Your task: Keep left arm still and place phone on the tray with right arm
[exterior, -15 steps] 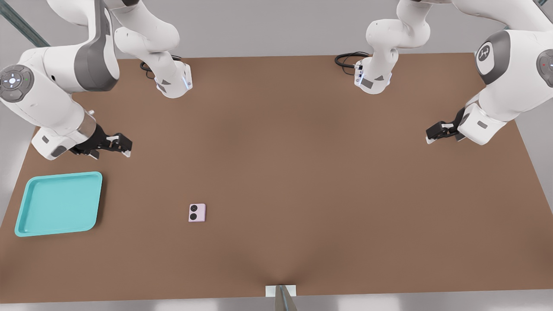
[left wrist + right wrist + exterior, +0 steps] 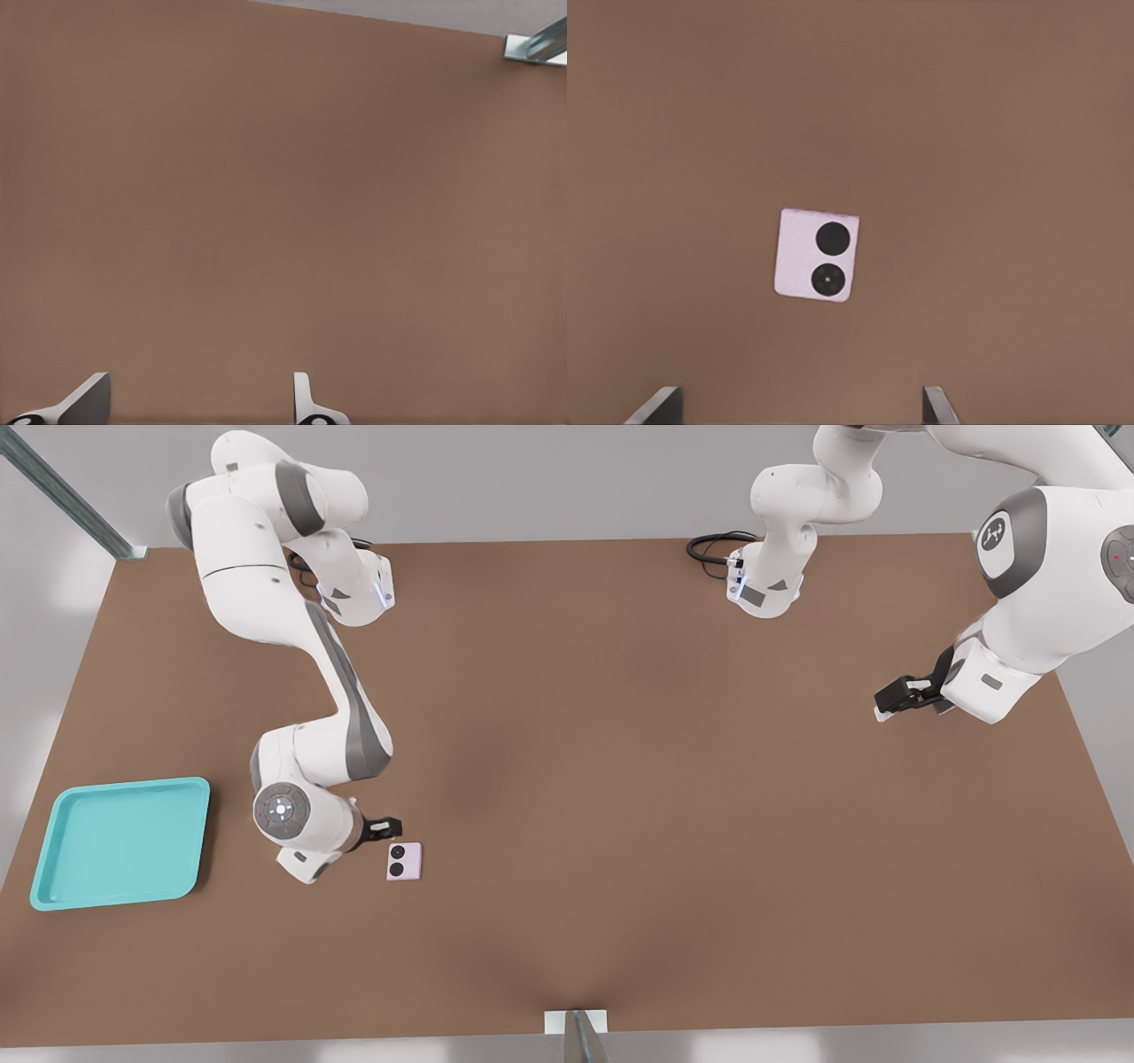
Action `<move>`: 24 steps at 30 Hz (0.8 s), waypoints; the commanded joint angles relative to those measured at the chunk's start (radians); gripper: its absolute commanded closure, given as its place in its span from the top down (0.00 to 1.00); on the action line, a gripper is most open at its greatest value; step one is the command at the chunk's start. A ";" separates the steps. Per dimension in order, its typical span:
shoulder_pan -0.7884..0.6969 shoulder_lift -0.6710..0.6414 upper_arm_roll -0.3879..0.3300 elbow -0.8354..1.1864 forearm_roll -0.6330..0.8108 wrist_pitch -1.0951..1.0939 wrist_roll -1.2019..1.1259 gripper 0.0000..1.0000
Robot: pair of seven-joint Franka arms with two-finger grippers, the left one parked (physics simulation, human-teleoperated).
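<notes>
Phone [image 2: 404, 861] lies flat on the table, right of the tray [image 2: 121, 841]. My gripper [image 2: 383, 829] hangs open just beside it. It looks small, hard and thin (maybe slippery), so I'd pinch its two side edges.

Pale pink phone [image 2: 404, 861], turquoise tray [image 2: 53, 895]

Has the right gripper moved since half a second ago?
Yes. The gripper has swung from above the tray's far edge toward the front view's right and nearer the camera, now just beside the phone, fingers spread open.
</notes>
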 commanded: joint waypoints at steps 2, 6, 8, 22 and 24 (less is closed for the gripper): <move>0.024 0.078 0.001 -0.005 0.003 0.281 0.096 1.00; 0.035 0.155 0.001 -0.003 0.003 0.373 0.157 1.00; 0.024 0.181 0.001 -0.011 0.003 0.384 0.156 1.00; 0.007 0.213 0.001 -0.063 0.006 0.405 0.146 1.00; -0.010 0.213 0.004 -0.072 0.005 0.404 0.142 1.00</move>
